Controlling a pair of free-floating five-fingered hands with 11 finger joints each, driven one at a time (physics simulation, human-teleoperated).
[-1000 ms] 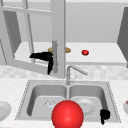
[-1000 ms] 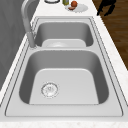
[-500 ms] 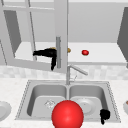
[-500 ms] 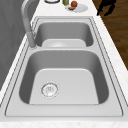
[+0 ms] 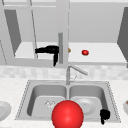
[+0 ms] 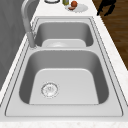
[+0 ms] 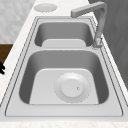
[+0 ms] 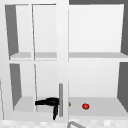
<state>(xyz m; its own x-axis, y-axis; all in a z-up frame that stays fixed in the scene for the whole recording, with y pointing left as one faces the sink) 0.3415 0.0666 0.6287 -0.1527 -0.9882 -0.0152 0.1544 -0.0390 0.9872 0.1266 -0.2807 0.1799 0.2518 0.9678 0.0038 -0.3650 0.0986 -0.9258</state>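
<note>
My left hand hovers in front of the wall cabinet's left glass door, right beside the door's vertical grey handle. Its fingers stick out straight, one to the left and one downward; the same left hand appears beside the handle in the upper view. My right hand hangs idle over the sink's front right corner, fingers relaxed and holding nothing, and shows as the right hand off the counter's edge. A big red ball shows in front of the sink in the front view only.
A small red object and a brownish one lie on the cabinet's lower shelf. The double sink has a tall faucet; a plate lies in its right basin. A plate with food and another plate stand on the counter.
My left hand has risen slightly and edged right, along with the door handle. The right hand and the red ball have stayed put.
</note>
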